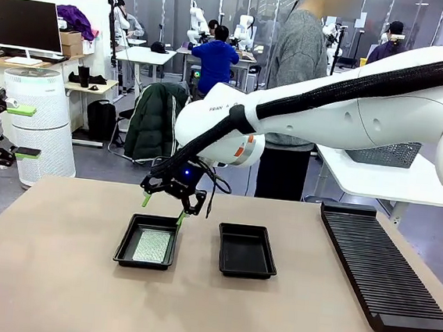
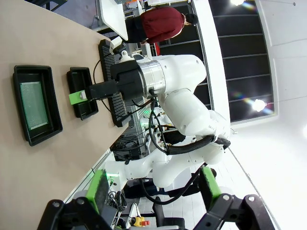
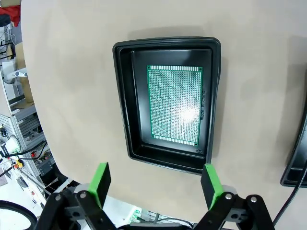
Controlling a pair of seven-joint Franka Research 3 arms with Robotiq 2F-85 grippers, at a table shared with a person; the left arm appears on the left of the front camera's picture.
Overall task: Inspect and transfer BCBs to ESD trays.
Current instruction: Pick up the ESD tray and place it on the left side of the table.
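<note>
In the front view, my right hand (image 1: 163, 209) hangs wide open and empty just above the far edge of the left ESD tray (image 1: 126, 242). One BCB (image 1: 152, 246) lies flat on that tray's floor. The right ESD tray (image 1: 246, 251) sits near it on the desk (image 1: 46, 275), with a black rack (image 1: 384, 268) farther right. My left hand (image 1: 24, 130) is raised off to the left, its fingers spread.

From my left wrist, the left hand (image 2: 155, 189) is wide and holds nothing.

From my right wrist, the right hand (image 3: 156, 184) gapes over the BCB (image 3: 175, 104), which lies flat in the left ESD tray (image 3: 123, 96).
</note>
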